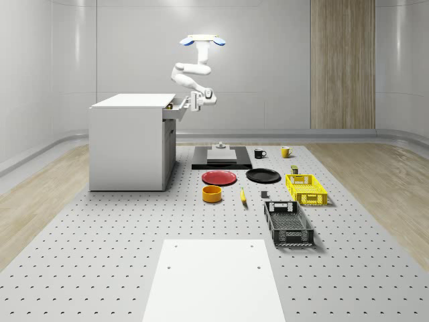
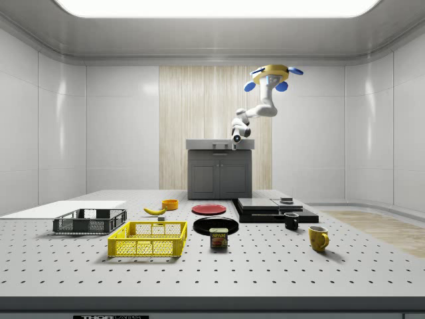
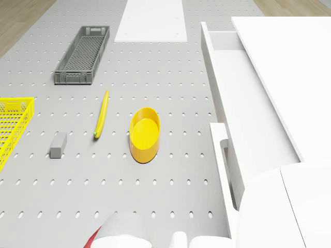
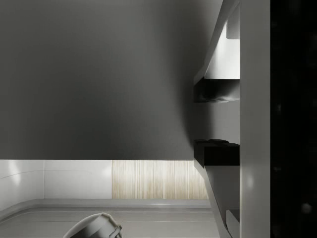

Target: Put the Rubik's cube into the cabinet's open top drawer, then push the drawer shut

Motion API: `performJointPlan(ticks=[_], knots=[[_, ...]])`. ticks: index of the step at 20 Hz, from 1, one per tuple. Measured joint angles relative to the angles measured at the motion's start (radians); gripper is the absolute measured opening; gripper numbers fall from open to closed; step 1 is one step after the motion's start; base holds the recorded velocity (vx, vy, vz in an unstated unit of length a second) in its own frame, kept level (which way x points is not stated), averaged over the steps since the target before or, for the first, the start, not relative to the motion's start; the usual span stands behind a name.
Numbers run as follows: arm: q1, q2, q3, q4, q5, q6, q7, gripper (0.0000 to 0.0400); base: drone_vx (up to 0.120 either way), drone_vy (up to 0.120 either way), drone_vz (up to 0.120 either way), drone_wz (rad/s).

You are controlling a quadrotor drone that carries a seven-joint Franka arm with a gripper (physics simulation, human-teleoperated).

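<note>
One drone (image 1: 202, 41) hovers at the cabinet's (image 1: 127, 144) one o'clock, with the gripper (image 1: 196, 102) right at the open drawer's (image 1: 175, 111) front, at its three o'clock. Side view: the gripper hangs before the cabinet top, at the drone's seven o'clock. Drone view: the drawer is pulled out. Wrist view: fingers (image 4: 215, 91) spread, pinching nothing. The cube's place, can't tell.

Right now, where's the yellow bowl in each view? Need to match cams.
Whole-scene view: yellow bowl just in front of the red plate, with the banana on its right.
Side view: bowl left of the red plate, behind the banana.
Drone view: bowl between the banana and the cabinet.
Shared landmark: the banana beside it.
</note>
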Motion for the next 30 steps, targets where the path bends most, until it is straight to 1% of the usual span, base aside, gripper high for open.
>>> performJointPlan(ticks=[4,7,11,17,30], knots=[[0.073,-0.005,-0.019,-0.023,-0.123,0.014,-0.088,0.0106,0.000,0.010,0.000,0.000],[0.115,-0.005,-0.030,-0.035,-0.197,0.024,-0.139,0.0105,0.000,0.120,0.000,0.000],[0.151,-0.004,-0.039,-0.044,-0.259,0.031,-0.183,0.0105,0.000,0.120,0.000,0.000],[0.174,0.001,-0.044,-0.049,-0.305,0.034,-0.215,0.0105,0.000,0.120,0.000,0.000],[0.189,0.009,-0.047,-0.052,-0.337,0.031,-0.237,0.0105,0.000,0.000,0.000,0.000]])
